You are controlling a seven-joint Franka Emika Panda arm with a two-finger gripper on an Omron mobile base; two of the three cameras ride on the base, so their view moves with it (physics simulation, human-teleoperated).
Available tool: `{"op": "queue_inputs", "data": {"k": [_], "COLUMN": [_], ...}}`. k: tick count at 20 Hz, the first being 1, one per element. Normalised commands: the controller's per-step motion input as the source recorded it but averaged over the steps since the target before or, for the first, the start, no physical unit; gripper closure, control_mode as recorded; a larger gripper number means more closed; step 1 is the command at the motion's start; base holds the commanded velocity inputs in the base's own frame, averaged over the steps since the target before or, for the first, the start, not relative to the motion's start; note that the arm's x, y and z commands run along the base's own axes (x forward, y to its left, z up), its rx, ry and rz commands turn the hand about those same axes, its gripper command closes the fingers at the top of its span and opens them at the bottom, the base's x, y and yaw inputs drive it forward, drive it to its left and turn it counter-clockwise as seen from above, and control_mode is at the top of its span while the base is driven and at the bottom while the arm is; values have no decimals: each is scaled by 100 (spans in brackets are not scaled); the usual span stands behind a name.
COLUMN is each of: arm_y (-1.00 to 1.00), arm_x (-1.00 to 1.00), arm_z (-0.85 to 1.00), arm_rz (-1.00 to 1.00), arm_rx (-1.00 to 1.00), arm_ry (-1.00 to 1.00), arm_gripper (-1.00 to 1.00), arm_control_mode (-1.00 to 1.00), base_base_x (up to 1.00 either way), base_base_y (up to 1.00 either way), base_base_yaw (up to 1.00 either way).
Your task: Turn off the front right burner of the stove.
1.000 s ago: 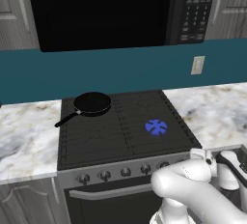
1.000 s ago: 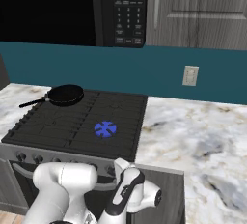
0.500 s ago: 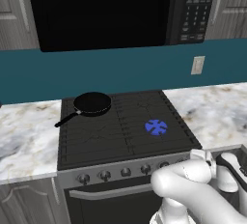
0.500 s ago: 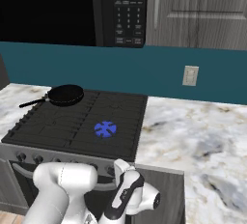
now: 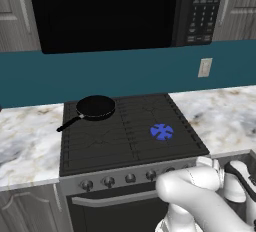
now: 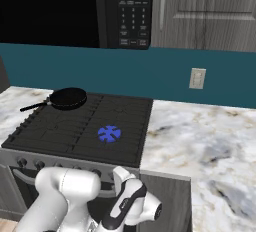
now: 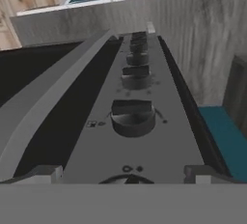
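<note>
We face a kitchen wall with a black microwave [image 5: 120, 11] hung over the stove [image 5: 130, 136], a wide gas range with a black grated cooktop set between marble counters [image 6: 200, 136] against a teal backsplash [image 5: 125, 76]. In both base views the front right burner [image 5: 162, 132] sits toward the near right of the cooktop and carries a blue starburst flame ring, so it reads as lit. A black frying pan [image 5: 95, 107] rests on the rear left burner, its handle pointing out to the left, well apart from the flame. A pale wall outlet [image 6: 197, 78] sits on the backsplash to the right of the stove. The left base view shows the steel-grey front panel with its row of round knobs [image 5: 130, 178] and the oven handle bar [image 5: 115, 198] beneath; the white robot arm [image 5: 200, 196] bends low in front of the panel's right end and hides the knobs there. The hand view alone gives a close, rolled look along that panel: the row of knobs recedes away from us, the nearest knob [image 7: 132, 117] lies just ahead of the gripper [image 7: 124, 172], and the handle bar runs along the left. The two finger tips [image 7: 43, 172] stand spread wide apart at the bottom corners, touching nothing.
</note>
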Motion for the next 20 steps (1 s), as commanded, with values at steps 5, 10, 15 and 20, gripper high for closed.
{"op": "queue_inputs", "data": {"k": [5, 10, 15, 20], "arm_y": [4, -7, -13, -10], "arm_x": [16, 2, -6, -4], "arm_z": [13, 0, 0, 0], "arm_rz": [-3, -5, -4, -6], "arm_rx": [0, 0, 0, 0], "arm_ry": [-7, -2, -2, -3], "arm_gripper": [-100, -100, -100, -100], "arm_control_mode": [-100, -100, -100, -100], "base_base_x": [0, 0, 0, 0], "base_base_y": [0, 0, 0, 0], "base_base_yaw": [0, 0, 0, 0]}}
